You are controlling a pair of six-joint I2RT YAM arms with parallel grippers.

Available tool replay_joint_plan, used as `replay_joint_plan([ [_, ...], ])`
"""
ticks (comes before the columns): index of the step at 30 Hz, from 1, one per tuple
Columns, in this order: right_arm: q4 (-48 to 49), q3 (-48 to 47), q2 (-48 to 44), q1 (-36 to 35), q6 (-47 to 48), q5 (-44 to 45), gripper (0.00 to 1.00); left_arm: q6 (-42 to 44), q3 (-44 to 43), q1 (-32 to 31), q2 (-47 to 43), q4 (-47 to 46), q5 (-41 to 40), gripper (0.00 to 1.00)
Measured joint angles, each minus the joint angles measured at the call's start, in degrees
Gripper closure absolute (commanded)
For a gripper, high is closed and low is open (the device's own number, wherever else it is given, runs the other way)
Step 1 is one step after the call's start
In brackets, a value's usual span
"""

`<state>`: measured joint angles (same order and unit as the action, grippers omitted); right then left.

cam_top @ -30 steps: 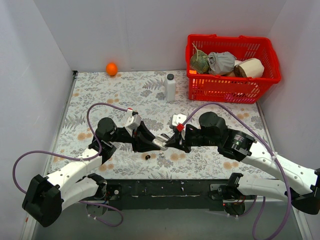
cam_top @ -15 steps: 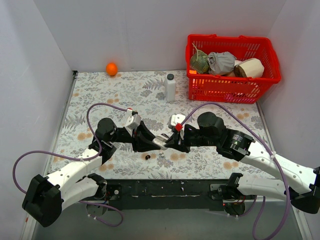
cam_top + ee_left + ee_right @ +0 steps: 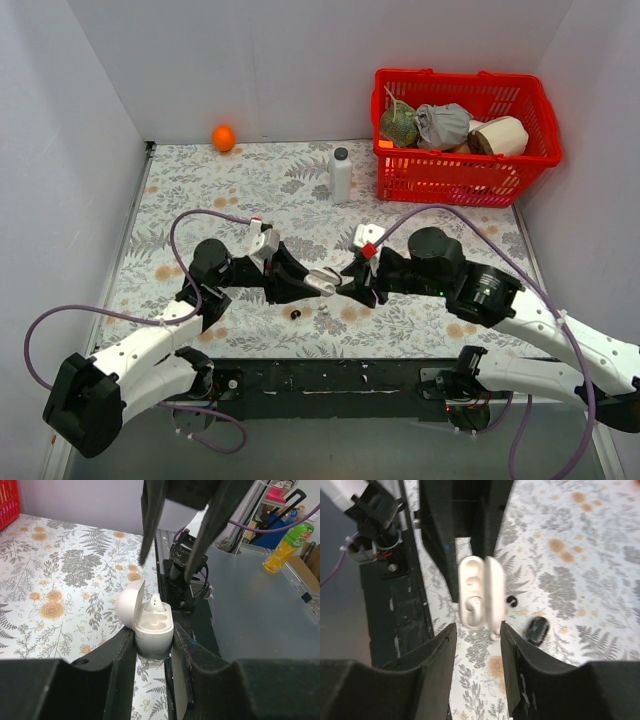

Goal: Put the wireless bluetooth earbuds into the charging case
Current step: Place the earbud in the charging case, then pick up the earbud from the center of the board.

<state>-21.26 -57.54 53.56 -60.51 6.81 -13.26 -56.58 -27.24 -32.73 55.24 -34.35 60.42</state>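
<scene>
**Item: charging case** (image 3: 152,622). Pebble-shaped, smooth matte white plastic. The domed lid is hinged open to one side and the inner tray has two moulded hollows. It is held off the table above the middle of the near edge.

**Item: white earbud** (image 3: 155,601). Tiny, rounded, whitish. It is seated in one hollow of the case; the other hollow shows bare.

**Item: black earbud** (image 3: 294,314). Bean-sized, glossy. It lies on the cloth near the near edge, just beside the case. The right wrist view shows a second dark glossy piece close by, too blurred to name.

**Left gripper** (image 3: 154,632). Black padded fingers are clamped on the two sides of the case body.

**Right gripper** (image 3: 477,627). Jaws stand apart with nothing between them, tips just beside the open case.

**Table** (image 3: 200,190). Covered in a grey fern-and-flower print cloth.

**Far edge:** an orange ball (image 3: 223,137) at the left corner, a white cylindrical bottle (image 3: 340,175) with a dark cap at the middle, and a red plastic lattice basket (image 3: 440,175) at the right corner.
</scene>
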Motion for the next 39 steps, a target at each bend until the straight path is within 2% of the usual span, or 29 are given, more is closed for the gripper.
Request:
replay_joint_plan([
  [5, 3.5, 4.4, -8.5, 0.3, -3.7, 10.0, 0.74, 1.8, 2.6, 0.0, -5.3, 2.9, -4.1, 1.0],
  [7, 4.8, 8.2, -10.4, 0.7, -6.4, 13.7, 0.79, 2.6, 4.3, 0.0, -9.4, 4.8, -6.4, 1.0],
  [9, 5.6, 11.5, -9.1, 0.9, -9.4, 15.9, 0.86, 3.3, 5.7, 0.0, -14.1, 7.3, -8.7, 1.0],
  [12, 8.0, 17.1, -3.8, 1.3, -13.8, 17.3, 0.87, 4.7, 6.5, 0.0, -20.6, 11.4, -12.5, 1.0],
  [13, 8.6, 18.9, -1.6, 1.4, -15.0, 17.4, 0.87, 5.1, 6.7, 0.0, -22.4, 12.7, -13.6, 1.0],
  [17, 9.4, 22.4, 6.0, 1.4, -18.6, 17.4, 0.71, 6.0, 7.1, 0.0, -28.7, 17.9, -17.4, 1.0],
  [20, 11.7, 22.5, 11.0, 1.4, -19.8, 17.7, 0.63, 6.3, 7.2, 0.0, -31.8, 20.8, -19.5, 1.0],
  [30, 17.2, 20.4, 23.7, 1.4, -21.4, 17.6, 0.62, 5.6, 8.8, 0.0, -35.6, 25.7, -21.8, 1.0],
  [35, 18.7, 19.3, 26.7, 1.5, -21.9, 17.4, 0.54, 5.5, 8.9, 0.0, -37.2, 26.9, -22.2, 1.0],
  [39, 19.7, 17.1, 28.9, 1.5, -22.1, 16.9, 0.52, 5.5, 9.0, 0.0, -37.8, 27.1, -22.6, 1.0],
])
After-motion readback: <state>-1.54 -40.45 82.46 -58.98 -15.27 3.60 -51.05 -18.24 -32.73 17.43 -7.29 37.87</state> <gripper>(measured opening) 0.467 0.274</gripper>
